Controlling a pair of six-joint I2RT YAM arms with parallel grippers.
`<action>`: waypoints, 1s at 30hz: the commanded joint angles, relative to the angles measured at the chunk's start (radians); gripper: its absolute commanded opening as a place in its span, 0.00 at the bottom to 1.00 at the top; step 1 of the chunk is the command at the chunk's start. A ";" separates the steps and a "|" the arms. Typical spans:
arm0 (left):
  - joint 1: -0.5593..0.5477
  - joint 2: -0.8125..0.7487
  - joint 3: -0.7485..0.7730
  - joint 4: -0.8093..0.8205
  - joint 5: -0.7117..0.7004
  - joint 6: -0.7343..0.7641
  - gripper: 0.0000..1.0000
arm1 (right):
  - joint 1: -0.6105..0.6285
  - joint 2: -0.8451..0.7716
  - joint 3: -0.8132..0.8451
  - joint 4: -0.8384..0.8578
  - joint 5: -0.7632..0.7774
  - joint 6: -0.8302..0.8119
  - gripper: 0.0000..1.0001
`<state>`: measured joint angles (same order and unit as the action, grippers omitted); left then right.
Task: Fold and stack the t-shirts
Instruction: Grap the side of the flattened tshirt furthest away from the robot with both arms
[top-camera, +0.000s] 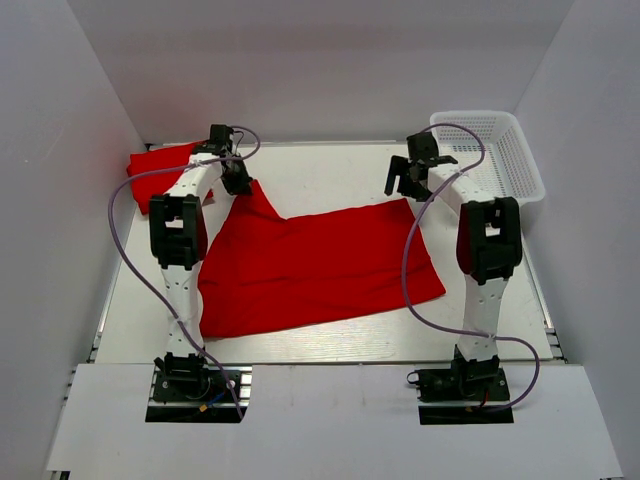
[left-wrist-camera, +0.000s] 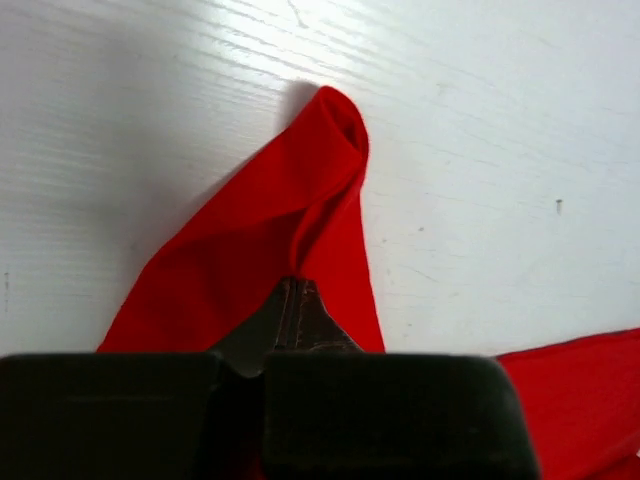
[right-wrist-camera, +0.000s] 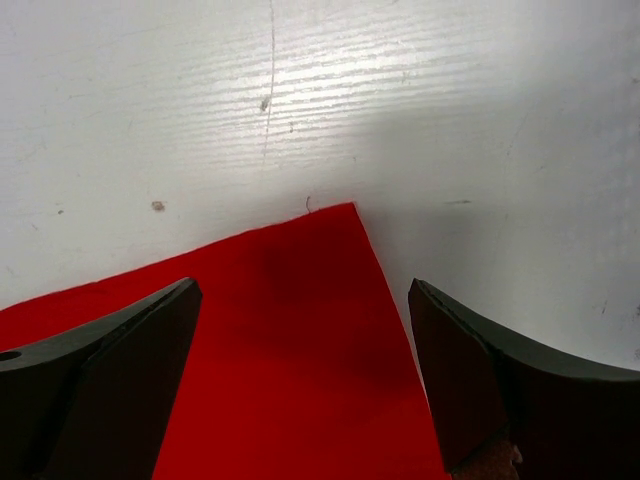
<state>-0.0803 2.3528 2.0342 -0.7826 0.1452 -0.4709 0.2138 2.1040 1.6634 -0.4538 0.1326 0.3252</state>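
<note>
A bright red t-shirt (top-camera: 320, 265) lies spread across the middle of the table. My left gripper (top-camera: 238, 180) is shut on the shirt's far left corner, which rises in a pulled-up point. In the left wrist view the cloth (left-wrist-camera: 300, 200) runs out from the closed jaws of the left gripper (left-wrist-camera: 290, 290). My right gripper (top-camera: 405, 180) is open just above the shirt's far right corner. In the right wrist view that gripper (right-wrist-camera: 302, 287) straddles the corner of the shirt (right-wrist-camera: 290, 400) without holding it. A second red t-shirt (top-camera: 155, 170) lies at the far left, partly hidden by the left arm.
A white lattice basket (top-camera: 500, 150) stands at the far right corner. White walls close in the table on three sides. Bare white tabletop (top-camera: 330, 170) shows beyond the spread shirt, between the two grippers.
</note>
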 joint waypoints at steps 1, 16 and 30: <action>0.005 -0.098 -0.049 0.051 -0.041 0.015 0.00 | -0.005 0.019 0.064 -0.002 0.012 0.000 0.90; -0.013 -0.247 -0.270 0.082 -0.036 0.015 0.00 | -0.001 0.114 0.121 0.015 0.013 0.060 0.90; -0.013 -0.277 -0.318 0.091 -0.036 -0.006 0.00 | 0.007 0.094 0.016 0.020 0.013 0.078 0.70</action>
<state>-0.0891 2.1597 1.7241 -0.7052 0.1093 -0.4686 0.2180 2.2131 1.6966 -0.4213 0.1406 0.3859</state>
